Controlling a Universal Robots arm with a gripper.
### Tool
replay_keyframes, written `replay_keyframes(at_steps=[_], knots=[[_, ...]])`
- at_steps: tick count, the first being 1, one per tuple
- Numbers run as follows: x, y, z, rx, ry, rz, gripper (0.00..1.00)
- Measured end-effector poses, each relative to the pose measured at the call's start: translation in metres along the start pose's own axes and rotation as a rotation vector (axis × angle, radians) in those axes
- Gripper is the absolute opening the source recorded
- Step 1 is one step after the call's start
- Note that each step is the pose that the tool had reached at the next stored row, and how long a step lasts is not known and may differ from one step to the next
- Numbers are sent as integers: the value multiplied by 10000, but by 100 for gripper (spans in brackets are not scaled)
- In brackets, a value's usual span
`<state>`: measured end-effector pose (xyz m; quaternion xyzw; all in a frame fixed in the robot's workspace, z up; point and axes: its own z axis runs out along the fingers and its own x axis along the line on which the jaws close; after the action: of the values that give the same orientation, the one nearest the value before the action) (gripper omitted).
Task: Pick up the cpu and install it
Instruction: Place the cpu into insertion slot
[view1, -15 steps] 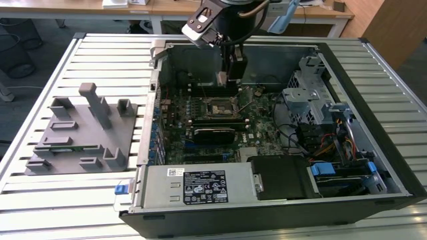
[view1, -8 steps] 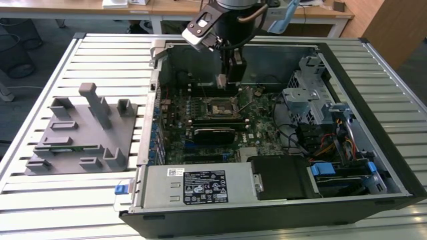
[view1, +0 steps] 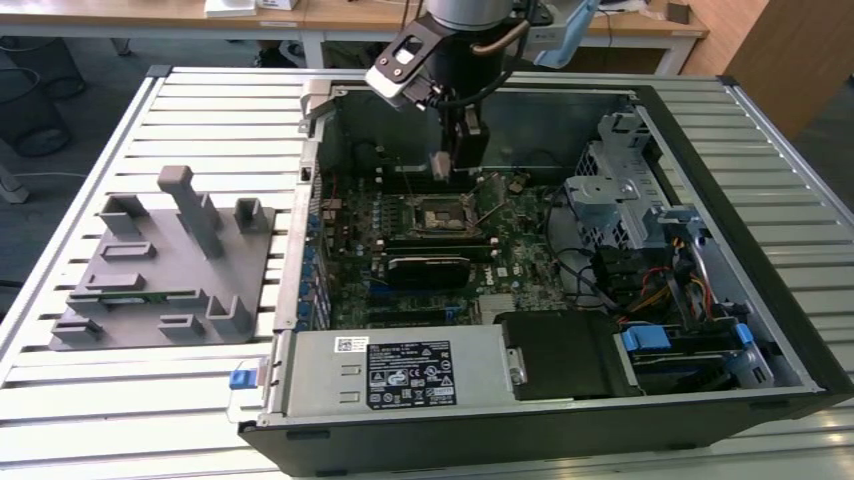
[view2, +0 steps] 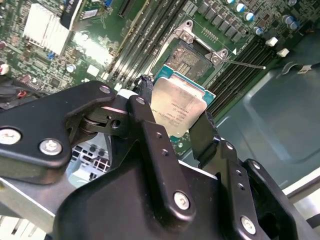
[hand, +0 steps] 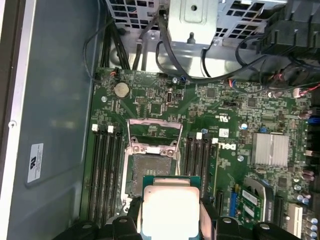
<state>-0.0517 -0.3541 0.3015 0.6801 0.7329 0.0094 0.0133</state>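
Near the open socket (hand: 147, 172), cpu (hand: 170, 214), two edges in the tool (hand: 171, 208)

1 cpu (hand: 171, 212), 1 pincer (view2: 175, 107), 1 mobo (hand: 225, 100)

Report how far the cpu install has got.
Done: the cpu is picked up. In hand: the gripper is shut on its edges and holds it over the motherboard, close to the socket. Left: the socket is empty and its retention frame is open, so the cpu is not seated yet.
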Motion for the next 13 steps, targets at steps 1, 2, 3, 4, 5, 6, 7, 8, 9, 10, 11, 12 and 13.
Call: replay_keyframes(at_steps=[1, 2, 3, 4, 5, 6, 7, 8, 9, 10, 11, 12, 13], knots=[[2, 0, 13, 0, 0, -1, 54], [3, 1, 25, 0, 0, -2, 54], [4, 0, 35, -1, 1, -2, 54], [4, 0, 42, 0, 0, -1, 54], [4, -1, 48, 0, 0, 0, 54], [4, -1, 54, 0, 0, 0, 54], [4, -1, 59, 1, -1, -1, 54], [4, -1, 65, 0, 0, 0, 54], [4, -2, 70, 0, 0, 0, 54], [5, -2, 74, 0, 0, 0, 54], [5, -2, 79, 0, 0, 0, 54], [5, -2, 82, 1, -1, -1, 54], [5, -2, 85, 1, -2, -1, 54]])
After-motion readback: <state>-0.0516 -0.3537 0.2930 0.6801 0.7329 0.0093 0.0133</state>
